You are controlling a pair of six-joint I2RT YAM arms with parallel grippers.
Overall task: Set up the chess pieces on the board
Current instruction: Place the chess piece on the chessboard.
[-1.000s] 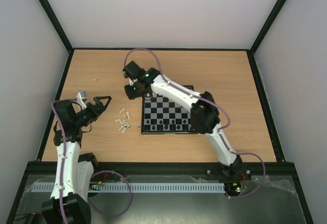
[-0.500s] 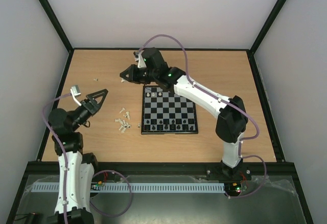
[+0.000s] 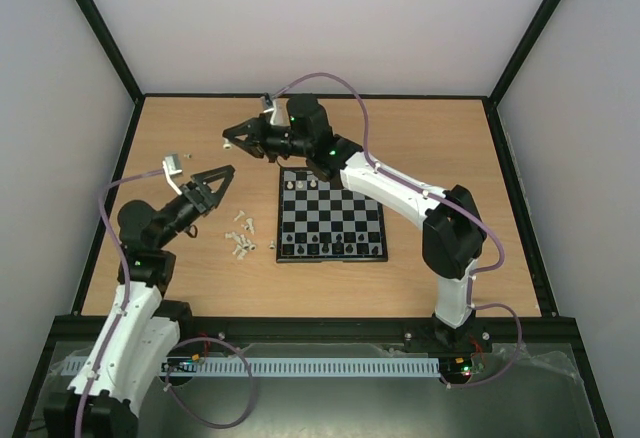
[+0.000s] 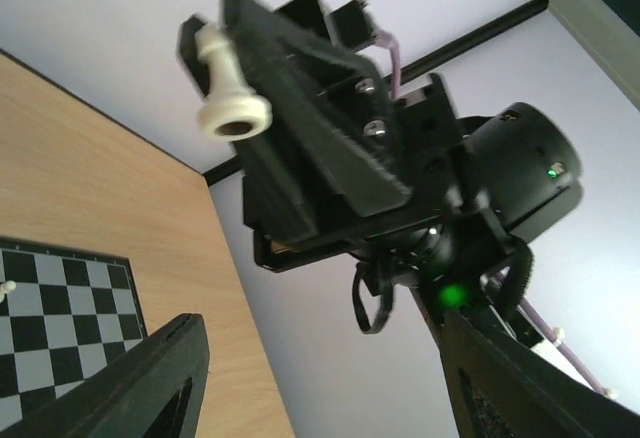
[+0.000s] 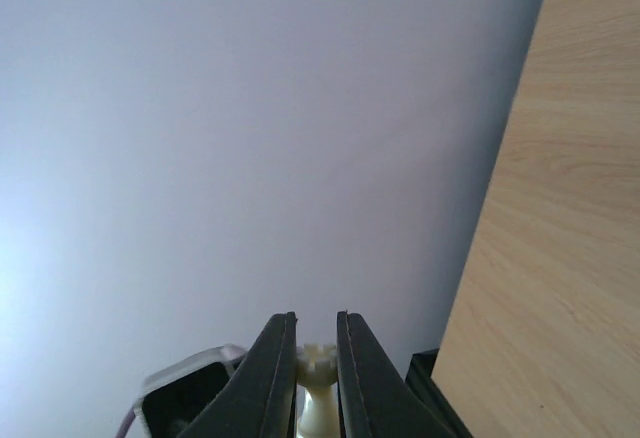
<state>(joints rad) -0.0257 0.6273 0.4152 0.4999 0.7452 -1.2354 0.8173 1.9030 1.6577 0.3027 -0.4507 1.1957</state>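
Observation:
My right gripper (image 3: 232, 138) reaches left past the board's far left corner, raised and level, shut on a cream-white rook (image 5: 318, 373). From the left wrist view the rook (image 4: 228, 80) sticks out of the right gripper's (image 4: 300, 128) fingers, base toward the camera. My left gripper (image 3: 222, 184) is lifted and points up at it with a gap between, jaws open and nothing in them (image 4: 320, 398). The board (image 3: 330, 257) lies mid-table with three white pieces (image 3: 304, 185) on its far left squares and a row of black pieces (image 3: 322, 248) along its near edge.
Several loose cream-white pieces (image 3: 240, 241) lie on the wooden table just left of the board, under the two grippers. A corner of the board (image 4: 60, 298) shows low in the left wrist view. Black frame posts and pale walls enclose the table.
The right gripper swung left off the board's far corner with the rook in it. The left arm rose and turned right toward it, and its jaws narrowed somewhat.

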